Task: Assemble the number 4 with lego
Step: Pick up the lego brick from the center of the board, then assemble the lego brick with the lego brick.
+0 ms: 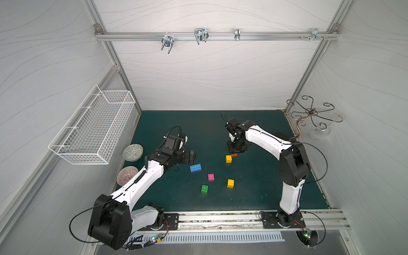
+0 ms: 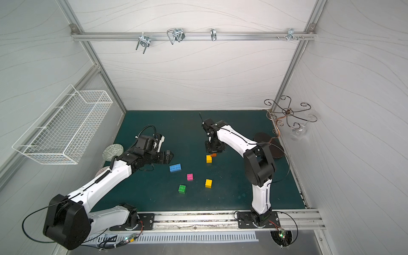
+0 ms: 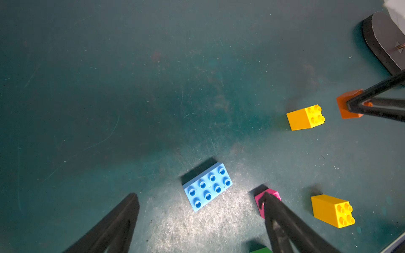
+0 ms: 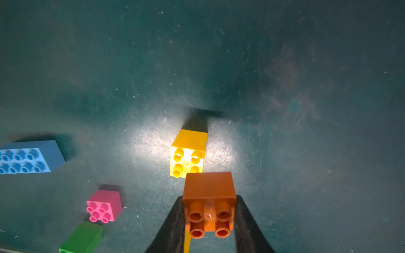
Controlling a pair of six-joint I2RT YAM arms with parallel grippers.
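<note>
Scuffed dark green mat (image 1: 265, 187), white-walled cell. No bricks are joined. The blue brick (image 1: 195, 167), pink brick (image 1: 211, 176), green brick (image 1: 204, 189) and second yellow brick (image 1: 230, 183) lie apart mid-mat. The right gripper (image 4: 209, 198) clamps the orange brick (image 4: 209, 186) by its flat sides, just beside the yellow brick (image 4: 188, 151) (possibly lifted, hard to tell). The left gripper (image 3: 199, 194) is spread wide and empty near the blue brick. Bricks likely light, rigid, slick; pinch the side walls, not the studs.

Sets a blue brick (image 1: 195, 167), pink brick (image 1: 211, 177), green brick (image 1: 204, 189), yellow brick (image 1: 230, 183), second yellow brick (image 1: 228, 159) and orange brick (image 4: 209, 203) against a scuffed dark teal mat (image 1: 198, 132). Shows a grey-white geometric pattern on one disc (image 1: 133, 152), pinkish-beige radial ribbing on the other disc (image 1: 127, 174).
</note>
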